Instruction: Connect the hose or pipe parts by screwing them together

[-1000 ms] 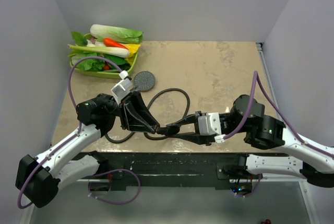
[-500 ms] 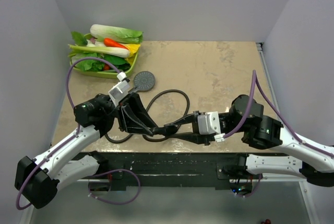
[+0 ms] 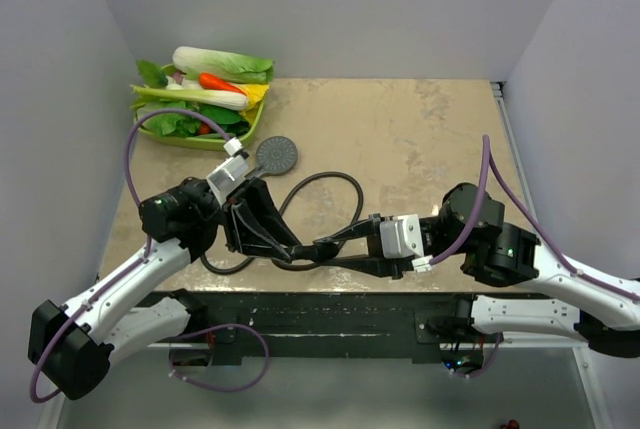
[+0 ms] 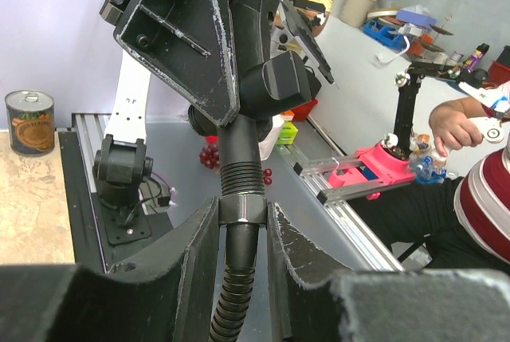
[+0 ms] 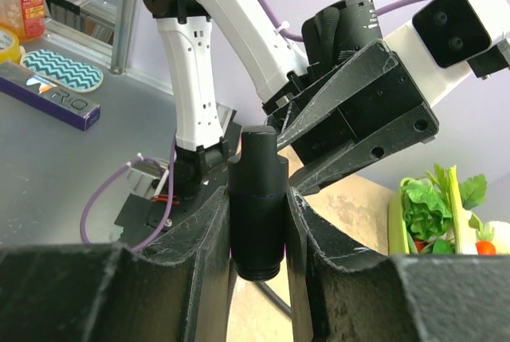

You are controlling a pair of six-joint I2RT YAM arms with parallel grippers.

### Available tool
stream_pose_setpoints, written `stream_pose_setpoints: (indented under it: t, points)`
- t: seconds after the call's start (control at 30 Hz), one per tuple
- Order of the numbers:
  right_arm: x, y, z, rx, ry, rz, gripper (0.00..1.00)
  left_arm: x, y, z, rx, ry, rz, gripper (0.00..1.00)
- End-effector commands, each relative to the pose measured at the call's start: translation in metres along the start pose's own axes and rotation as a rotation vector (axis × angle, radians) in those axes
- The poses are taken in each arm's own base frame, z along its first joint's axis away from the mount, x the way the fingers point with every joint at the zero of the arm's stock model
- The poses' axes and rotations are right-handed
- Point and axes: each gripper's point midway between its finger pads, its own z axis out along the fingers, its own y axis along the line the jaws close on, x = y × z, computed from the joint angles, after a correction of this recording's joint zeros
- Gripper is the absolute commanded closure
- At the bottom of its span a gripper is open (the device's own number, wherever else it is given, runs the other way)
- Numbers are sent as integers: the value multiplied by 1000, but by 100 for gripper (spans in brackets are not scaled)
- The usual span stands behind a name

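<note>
The left gripper (image 4: 242, 218) clenches the hose nut (image 4: 241, 202), the right gripper (image 5: 256, 202) a dark cylinder (image 5: 256, 171), probably its mate, aligned over the near edge of the table (image 3: 420, 139) for twisting; the shower head (image 3: 276, 154) lies behind.

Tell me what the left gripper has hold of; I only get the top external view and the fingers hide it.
Observer: The left gripper is clamped on the hose nut; the ribbed hose hangs below it between the fingers.
Operator: Now report the right one.
Observer: The right gripper is closed on a dark cylindrical fitting, its narrower end sticking out past the fingertips.
Operator: Say whether the two pieces meet.
Observer: In the left wrist view a ribbed collar sits directly above the nut and runs up toward the right gripper's fingers. No gap shows, but I cannot tell whether threads are engaged.
</note>
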Motion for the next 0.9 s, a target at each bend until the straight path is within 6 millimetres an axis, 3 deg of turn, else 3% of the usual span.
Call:
stream_pose_setpoints:
  t: [0.0,0.23,0.87]
  points:
    - [20,-4,4,37,56,47,100,-25,-6,5,-9,-48,112,100]
    - [39,0,8,49,104,150,100,-20,19,3,-77,-38,81,100]
    - [67,7,12,125,82,343,100,-48,19,1,-118,-59,164,100]
